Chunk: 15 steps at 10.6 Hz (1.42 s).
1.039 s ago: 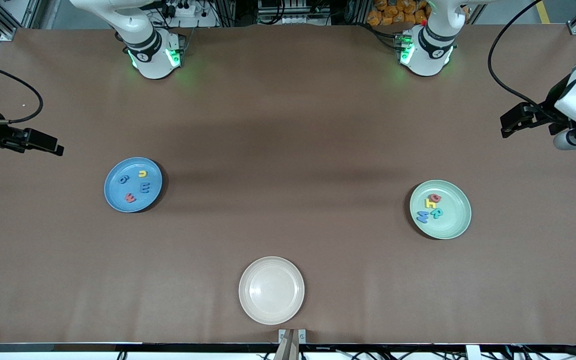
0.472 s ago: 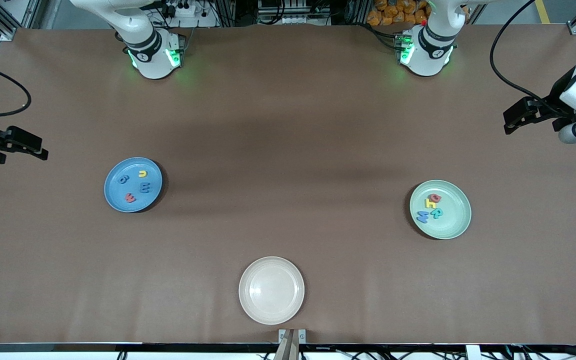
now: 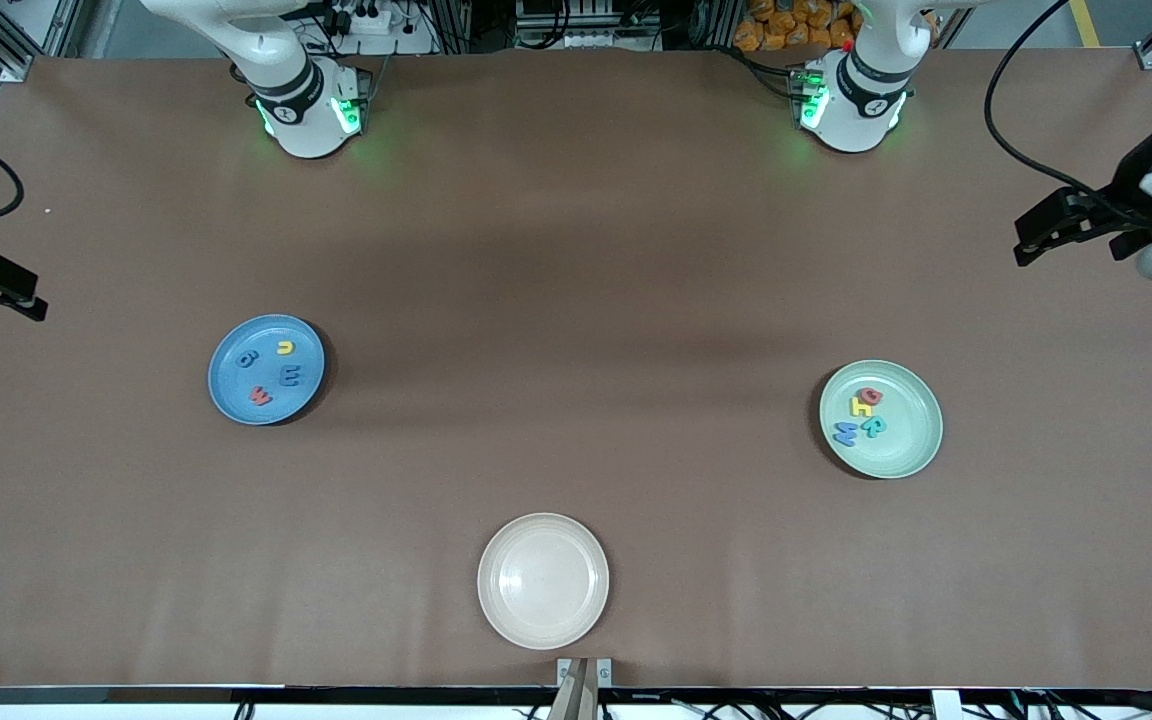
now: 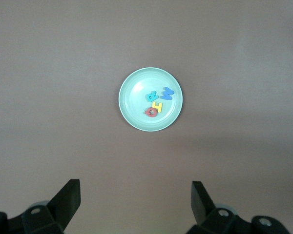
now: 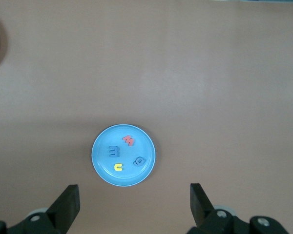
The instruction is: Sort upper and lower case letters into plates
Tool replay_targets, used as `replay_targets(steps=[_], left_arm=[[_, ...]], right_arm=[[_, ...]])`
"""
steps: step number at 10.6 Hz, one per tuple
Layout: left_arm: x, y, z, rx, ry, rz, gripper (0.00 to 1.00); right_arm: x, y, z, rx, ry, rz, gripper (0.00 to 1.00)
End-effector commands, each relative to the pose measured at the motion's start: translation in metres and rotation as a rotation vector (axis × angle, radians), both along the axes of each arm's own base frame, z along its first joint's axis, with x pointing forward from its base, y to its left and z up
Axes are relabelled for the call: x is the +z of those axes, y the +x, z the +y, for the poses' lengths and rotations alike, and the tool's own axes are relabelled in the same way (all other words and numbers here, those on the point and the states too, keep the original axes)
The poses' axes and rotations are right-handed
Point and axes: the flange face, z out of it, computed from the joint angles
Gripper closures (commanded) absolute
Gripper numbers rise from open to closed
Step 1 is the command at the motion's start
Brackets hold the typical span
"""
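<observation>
1. Two tools hang high with their fingers wide apart and nothing between them: the left tool (image 4: pixel 135 195) over the tabletop (image 3: pixel 576 260) at its own arm's end, the right tool (image 5: pixel 134 197) likewise at its end.
2. Four letters lie in the blue plate (image 3: pixel 236 395): yellow u (image 3: pixel 285 347), blue m (image 3: pixel 290 376), blue g (image 3: pixel 248 358), a red one (image 3: pixel 261 395).
3. Four more lie in the pale green plate (image 3: pixel 911 445): yellow H (image 3: pixel 861 406), blue M (image 3: pixel 846 432), teal R (image 3: pixel 873 426), another red (image 3: pixel 872 396).
4. A cream-white plate (image 3: pixel 543 580) sits bare, nearest the front camera.
5. Sorting looks finished; a needless descent could nudge a plate and scatter letters.
</observation>
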Motion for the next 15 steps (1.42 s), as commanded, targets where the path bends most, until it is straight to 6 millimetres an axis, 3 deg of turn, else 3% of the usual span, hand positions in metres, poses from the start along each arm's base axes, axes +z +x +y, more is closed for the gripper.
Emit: replay_targets(steps=[1,4,15], left_arm=[[0.01,-0.005,0.004,0.006,-0.036,-0.026,0.0],[0.006,-0.001,0.007,-0.011,-0.024,-0.021,0.0],[0.0,0.002,-0.003,-0.014,-0.022,-0.009,0.0]], right_arm=[[0.005,0.0,-0.01,-0.045,-0.006,0.002,0.0],[0.0,-0.003,-0.002,-0.041,0.002,0.043,0.0],[0.0,-0.002,-0.003,-0.042,0.003,0.038,0.0]])
